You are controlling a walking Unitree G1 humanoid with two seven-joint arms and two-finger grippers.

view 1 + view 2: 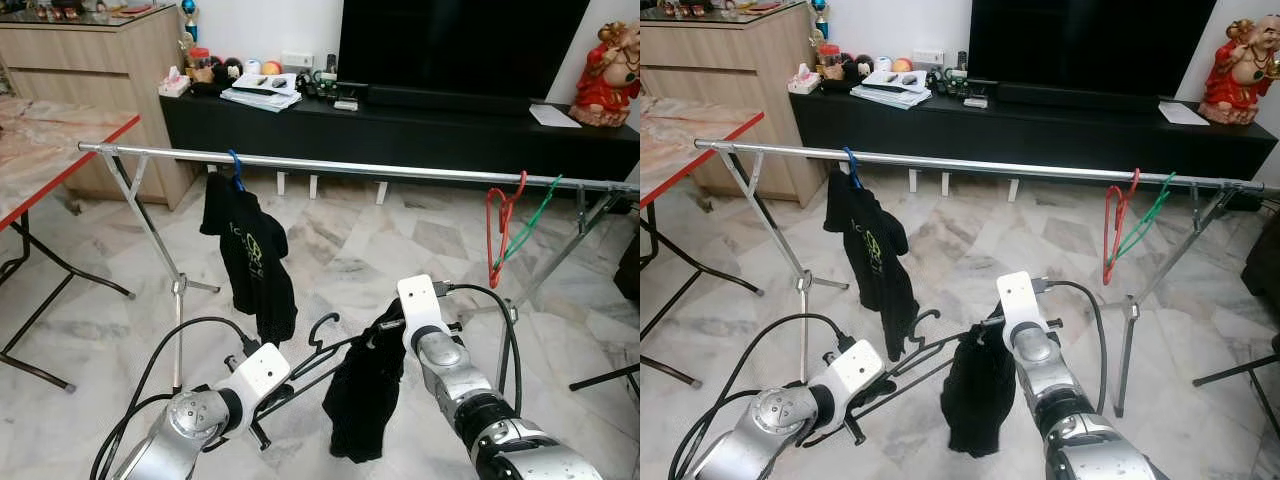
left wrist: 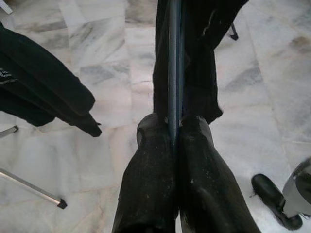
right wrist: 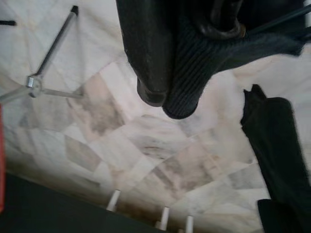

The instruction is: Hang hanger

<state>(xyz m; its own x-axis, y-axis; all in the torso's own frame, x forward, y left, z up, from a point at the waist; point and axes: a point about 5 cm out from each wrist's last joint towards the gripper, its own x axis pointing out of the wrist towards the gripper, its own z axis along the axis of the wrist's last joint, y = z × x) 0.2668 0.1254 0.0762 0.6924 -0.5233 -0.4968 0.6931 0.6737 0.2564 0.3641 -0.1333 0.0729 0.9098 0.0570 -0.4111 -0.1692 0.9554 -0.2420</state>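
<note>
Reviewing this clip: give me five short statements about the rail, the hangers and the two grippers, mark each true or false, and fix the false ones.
1. A black shirt hangs from the rail on a blue hanger. True.
2. The left gripper is open and holds nothing. False: its fingers are closed on the bar of the black hanger.
3. The red hanger and green hanger on the rail carry clothes. False: both hang bare.
4. The black hanger's hook is already over the rail. False: it is held well below the rail, in front of the robot.
5. The right gripper grips the dark garment on the black hanger. True.
</note>
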